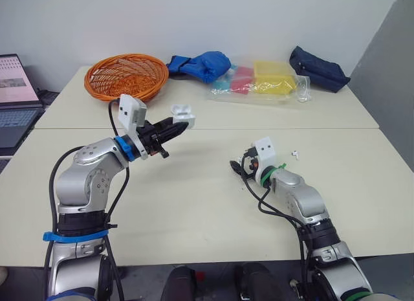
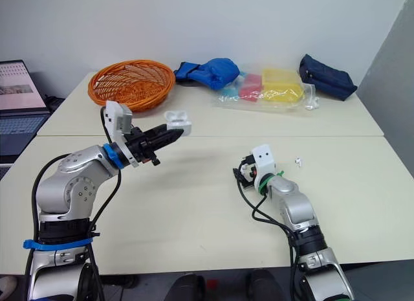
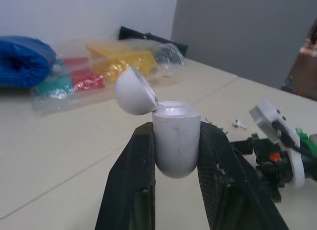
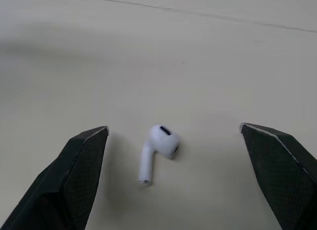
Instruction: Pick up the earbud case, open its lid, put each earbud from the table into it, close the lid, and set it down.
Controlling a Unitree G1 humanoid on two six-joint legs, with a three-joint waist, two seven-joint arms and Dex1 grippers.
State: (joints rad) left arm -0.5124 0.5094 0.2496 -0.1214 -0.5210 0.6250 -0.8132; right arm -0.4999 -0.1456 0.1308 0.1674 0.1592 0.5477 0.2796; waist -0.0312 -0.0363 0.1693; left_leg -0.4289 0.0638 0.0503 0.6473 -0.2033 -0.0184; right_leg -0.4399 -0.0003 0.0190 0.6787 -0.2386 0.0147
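Straddling a small earbud [image 4: 157, 146] on the counter [image 1: 194, 204], the right gripper [image 4: 173, 127] has fingers spread — it looks light and slick, so pinch the bulb squarely. The left gripper [image 1: 174, 127] clamps the open-lidded earbud case [image 3: 174, 141] aloft in its fingers.

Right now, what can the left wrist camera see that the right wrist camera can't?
The left wrist view brings the white earbud case, its lid open, pinched in the left gripper, plus the blue bag and the clear packet of coloured things at the back. The right wrist view brings an earbud lying flat between the wide-open fingers of the right gripper, not touching them. Both share the cream table and the right gripper itself.
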